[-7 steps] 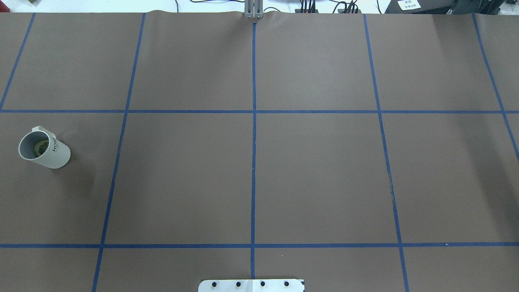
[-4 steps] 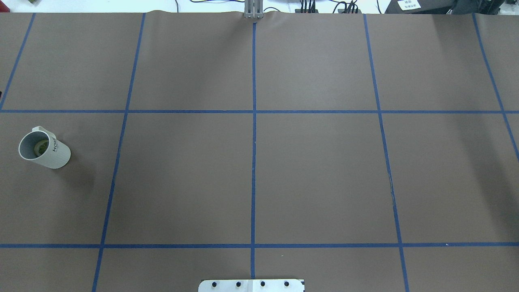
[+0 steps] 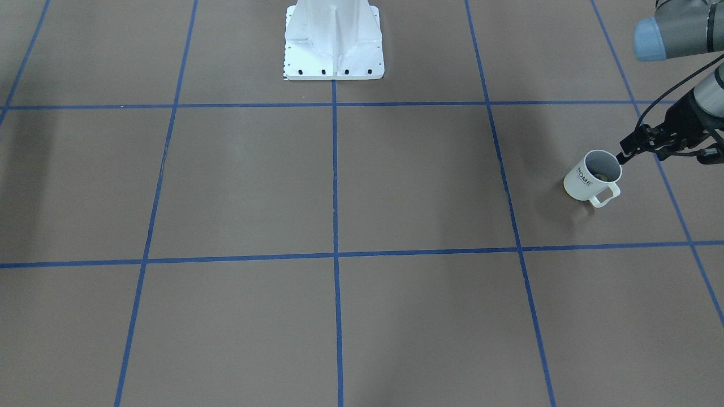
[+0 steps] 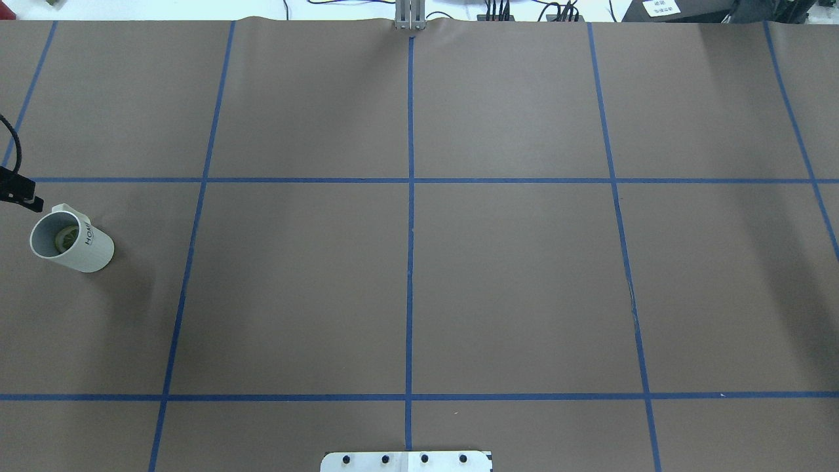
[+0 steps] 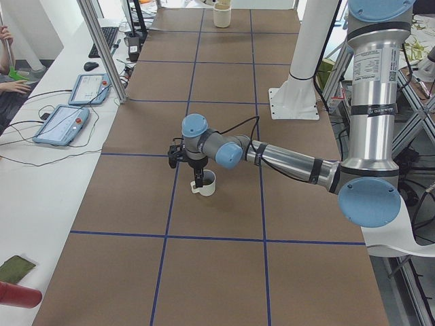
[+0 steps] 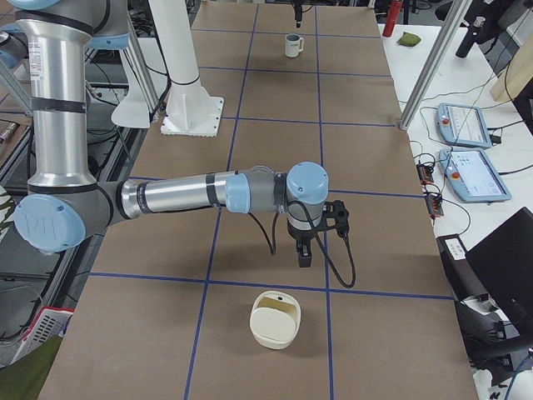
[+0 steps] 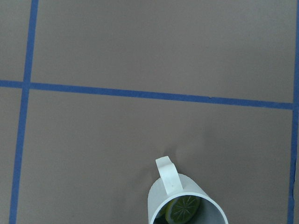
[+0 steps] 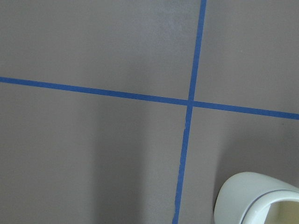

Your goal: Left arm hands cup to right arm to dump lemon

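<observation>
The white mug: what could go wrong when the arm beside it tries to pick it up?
The left end effector hangs right by the rim of the cup; a slightly off approach might knock the upright cup over. The lemon lies loose inside, so any tilt during the hand-over could spill it early.
</observation>
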Available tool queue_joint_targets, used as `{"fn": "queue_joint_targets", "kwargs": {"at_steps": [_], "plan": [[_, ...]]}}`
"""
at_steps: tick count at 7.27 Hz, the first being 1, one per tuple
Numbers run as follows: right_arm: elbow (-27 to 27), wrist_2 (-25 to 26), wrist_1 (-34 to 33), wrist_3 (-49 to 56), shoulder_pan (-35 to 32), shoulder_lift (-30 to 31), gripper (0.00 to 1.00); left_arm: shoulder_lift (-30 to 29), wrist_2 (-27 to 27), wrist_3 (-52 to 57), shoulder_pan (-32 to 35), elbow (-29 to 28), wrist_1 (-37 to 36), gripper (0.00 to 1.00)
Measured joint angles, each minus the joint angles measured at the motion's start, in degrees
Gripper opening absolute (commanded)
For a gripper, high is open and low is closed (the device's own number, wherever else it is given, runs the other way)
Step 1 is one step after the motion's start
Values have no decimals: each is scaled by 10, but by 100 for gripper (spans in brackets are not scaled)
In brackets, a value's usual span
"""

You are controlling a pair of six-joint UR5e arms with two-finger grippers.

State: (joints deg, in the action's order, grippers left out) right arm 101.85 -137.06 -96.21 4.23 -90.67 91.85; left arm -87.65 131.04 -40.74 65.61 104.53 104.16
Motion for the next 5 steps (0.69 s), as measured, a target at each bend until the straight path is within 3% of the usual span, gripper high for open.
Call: {"fn": "queue_joint_targets", "kwargs": {"at_steps": [5], "plan": [[0,-8,0,-1,1,0,100,-4,-19,-9,-31,-69,64,100]]}}
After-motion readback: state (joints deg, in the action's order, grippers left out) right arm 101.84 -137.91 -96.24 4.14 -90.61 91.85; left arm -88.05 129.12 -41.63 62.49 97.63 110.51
